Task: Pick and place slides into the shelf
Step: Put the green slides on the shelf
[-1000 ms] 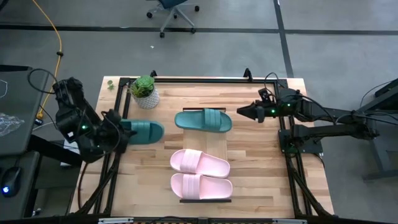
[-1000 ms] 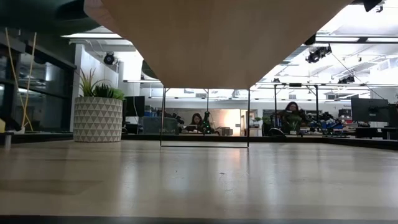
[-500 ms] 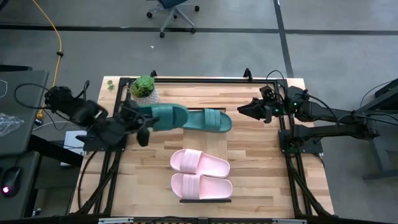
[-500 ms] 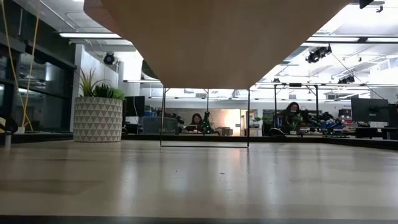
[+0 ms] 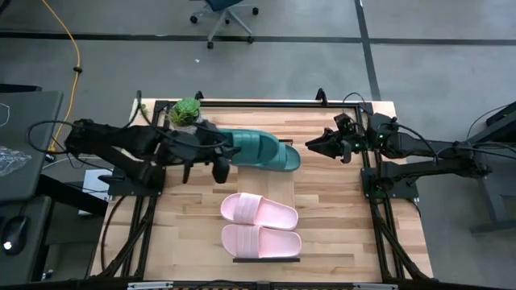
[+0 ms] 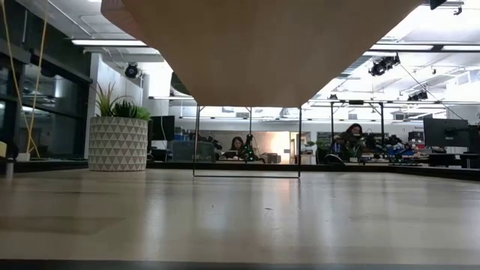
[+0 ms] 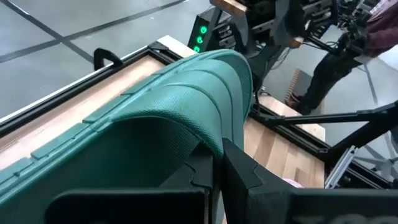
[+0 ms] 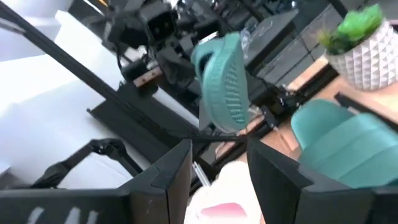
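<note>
Seen from above, at centre frame: reaches in from the left edge with the left tool (image 5: 221, 154), pressed together on a dark teal slide (image 5: 243, 144) and holding it above the worktop (image 5: 339, 229). Pinches that slide at its near end, strap side up in the left wrist view, with the long axis running left to right in the frame and pointing away from the tool toward the right.

Places the held slide just left of, and partly over, the second teal slide (image 5: 282, 158). That one lies across the upper end of the shelf (image 5: 266, 186), the pale board running down the middle of the frame. Cannot tell from above whether the two teal slides touch.

Lower on the same board: two pink slides (image 5: 260, 211), side by side, also lying crosswise.

Judged from this: calls for a free strip of board, seemingly the gap between the second teal slide and the pink pair, just below and right of the left tool. Puts the left arm about as near as the right.

At right of centre: waits with the right tool (image 5: 320, 146), fingers spread and holding nothing, beside the shelf's upper end and well clear of the left tool.
</note>
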Available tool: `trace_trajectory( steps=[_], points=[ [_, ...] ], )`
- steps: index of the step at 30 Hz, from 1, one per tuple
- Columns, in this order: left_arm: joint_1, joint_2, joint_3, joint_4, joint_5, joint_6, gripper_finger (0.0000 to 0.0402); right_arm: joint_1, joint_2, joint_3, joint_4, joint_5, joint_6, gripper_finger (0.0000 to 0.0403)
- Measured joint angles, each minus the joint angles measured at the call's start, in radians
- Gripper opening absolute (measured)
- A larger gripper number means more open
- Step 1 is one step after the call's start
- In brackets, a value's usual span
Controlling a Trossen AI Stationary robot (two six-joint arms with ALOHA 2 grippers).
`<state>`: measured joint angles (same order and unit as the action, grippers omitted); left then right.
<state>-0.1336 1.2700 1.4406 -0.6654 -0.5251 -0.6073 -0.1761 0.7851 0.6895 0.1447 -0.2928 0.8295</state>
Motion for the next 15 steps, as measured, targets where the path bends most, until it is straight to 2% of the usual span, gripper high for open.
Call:
trace_trajectory(
  steps=[7, 15],
  points=[
    [0.065, 0.050, 0.000, 0.119, 0.072, 0.035, 0.0000, 0.026, 0.073, 0.000, 0.053, -0.003, -0.036, 0.0149],
    [0.091, 0.099, 0.000, 0.146, 0.130, 0.035, 0.0000, 0.026, 0.143, 0.081, 0.053, 0.033, -0.061, 0.0188]
  ],
)
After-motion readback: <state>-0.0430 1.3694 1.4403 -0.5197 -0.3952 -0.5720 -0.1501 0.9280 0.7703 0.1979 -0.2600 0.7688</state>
